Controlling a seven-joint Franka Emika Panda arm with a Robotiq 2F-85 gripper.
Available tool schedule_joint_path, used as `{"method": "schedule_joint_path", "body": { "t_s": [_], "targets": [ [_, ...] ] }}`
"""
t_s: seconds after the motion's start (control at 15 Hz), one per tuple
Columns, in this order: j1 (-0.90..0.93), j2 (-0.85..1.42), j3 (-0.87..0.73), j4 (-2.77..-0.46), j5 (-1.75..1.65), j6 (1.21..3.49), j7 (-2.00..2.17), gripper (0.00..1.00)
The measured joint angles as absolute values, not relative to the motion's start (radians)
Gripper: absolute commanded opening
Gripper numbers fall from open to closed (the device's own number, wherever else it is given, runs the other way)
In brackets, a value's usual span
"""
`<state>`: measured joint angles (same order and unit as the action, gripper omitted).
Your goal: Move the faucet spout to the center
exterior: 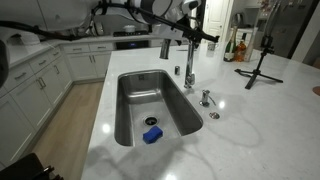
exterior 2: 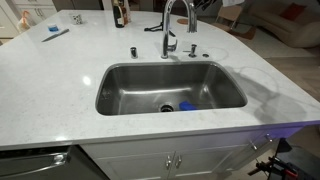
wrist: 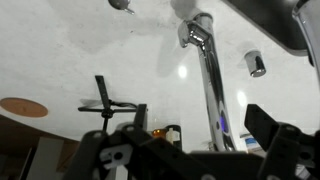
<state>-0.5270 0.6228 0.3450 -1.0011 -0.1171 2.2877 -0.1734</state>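
Note:
The faucet spout point(exterior: 188, 55) is a tall chrome gooseneck behind the steel sink basin point(exterior: 135, 110). In both exterior views its nozzle end point(exterior 2: 166, 38) hangs to one side of its base, near the basin's back rim and not over the middle point(exterior 2: 140, 90). My gripper point(exterior: 192, 30) is high up at the arch of the spout. In the wrist view the chrome tube point(wrist: 211, 95) runs between my two black fingers point(wrist: 200, 135). The fingers stand apart on either side of it, open. I cannot tell whether either finger touches it.
A blue sponge point(exterior: 152, 135) lies by the drain point(exterior 2: 168, 107). Short chrome fittings point(exterior: 205, 98) stand on the white counter near the faucet base. A black tripod point(exterior: 262, 62) stands on the counter beyond the faucet, with bottles point(exterior: 238, 45) behind it.

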Motion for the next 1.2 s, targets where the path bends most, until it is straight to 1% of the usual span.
{"method": "schedule_joint_path", "body": {
  "t_s": [0.2, 0.4, 1.2],
  "targets": [
    [-0.529, 0.609, 0.391, -0.995, -0.076, 2.184, -0.175, 1.0],
    [-0.527, 0.606, 0.433, -0.992, -0.055, 2.135, -0.175, 1.0],
    [-0.482, 0.621, 0.495, -1.01, -0.054, 2.128, -0.172, 1.0]
  ]
}}
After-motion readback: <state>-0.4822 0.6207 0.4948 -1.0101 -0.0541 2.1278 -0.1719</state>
